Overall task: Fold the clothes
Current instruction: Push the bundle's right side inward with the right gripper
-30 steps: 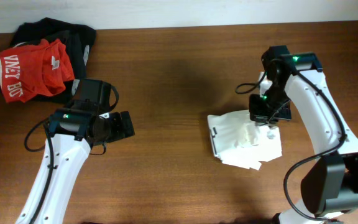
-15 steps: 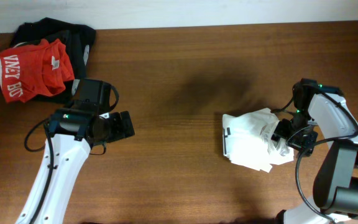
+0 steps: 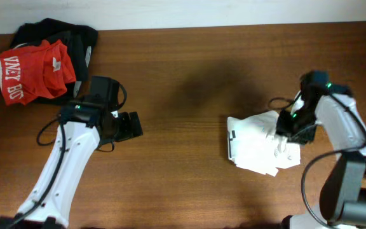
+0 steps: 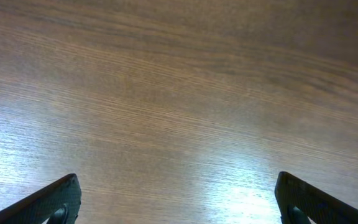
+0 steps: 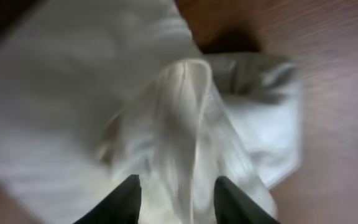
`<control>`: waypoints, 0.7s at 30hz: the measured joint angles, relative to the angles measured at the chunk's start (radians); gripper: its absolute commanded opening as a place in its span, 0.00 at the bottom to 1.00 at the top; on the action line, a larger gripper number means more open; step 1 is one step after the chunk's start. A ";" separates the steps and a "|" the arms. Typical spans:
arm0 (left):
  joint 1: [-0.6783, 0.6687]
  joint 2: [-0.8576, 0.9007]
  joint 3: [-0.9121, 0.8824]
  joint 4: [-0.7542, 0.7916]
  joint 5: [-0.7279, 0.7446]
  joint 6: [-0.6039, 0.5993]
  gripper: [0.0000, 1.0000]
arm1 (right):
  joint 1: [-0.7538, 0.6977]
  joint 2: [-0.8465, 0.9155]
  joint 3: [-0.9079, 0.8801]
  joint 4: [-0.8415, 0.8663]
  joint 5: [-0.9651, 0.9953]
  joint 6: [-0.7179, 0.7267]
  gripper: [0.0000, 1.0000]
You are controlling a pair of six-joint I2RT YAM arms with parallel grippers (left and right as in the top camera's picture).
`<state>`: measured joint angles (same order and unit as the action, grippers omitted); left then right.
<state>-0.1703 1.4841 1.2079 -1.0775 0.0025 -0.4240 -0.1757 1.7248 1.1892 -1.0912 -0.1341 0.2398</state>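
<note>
The white T-shirt [image 3: 256,146] lies bunched and partly folded on the right of the wooden table, with a small dark label at its left edge. My right gripper [image 3: 289,130] is over its right edge. In the right wrist view the two fingers [image 5: 178,199] are open over a raised ridge of the white fabric [image 5: 185,124]. My left gripper [image 3: 129,126] hovers over bare wood on the left, far from the shirt. In the left wrist view its fingers [image 4: 178,205] are wide apart and empty.
A red shirt with white lettering [image 3: 33,70] lies on a black garment [image 3: 75,35] at the back left corner. The table's back edge meets a white wall [image 3: 183,13]. Bare wood lies between the two arms.
The right gripper dragged the white T-shirt to the right, then shifted slightly back and left over its edge. The left arm moved a little to the right.
</note>
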 measured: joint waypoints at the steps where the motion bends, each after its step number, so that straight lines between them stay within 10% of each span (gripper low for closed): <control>1: 0.000 0.014 0.000 0.000 0.001 0.000 0.99 | 0.001 0.013 -0.035 0.033 -0.003 0.000 0.32; 5: 0.000 0.033 0.000 0.001 0.001 0.000 0.99 | -0.008 0.049 -0.090 0.075 0.052 0.074 0.16; 10: 0.000 0.033 0.000 0.005 0.005 0.000 0.99 | -0.057 0.053 -0.020 -0.077 0.112 0.142 0.62; 12: 0.000 0.033 0.000 0.026 0.033 0.003 0.99 | -0.056 0.053 0.071 -0.165 0.116 0.151 0.99; 21: -0.156 0.033 0.000 0.119 0.190 0.060 0.99 | -0.114 0.030 0.346 -0.308 0.157 0.158 0.99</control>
<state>-0.3267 1.5173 1.2076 -0.9581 0.1921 -0.3645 -0.2897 1.7550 1.5349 -1.3994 0.0231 0.3977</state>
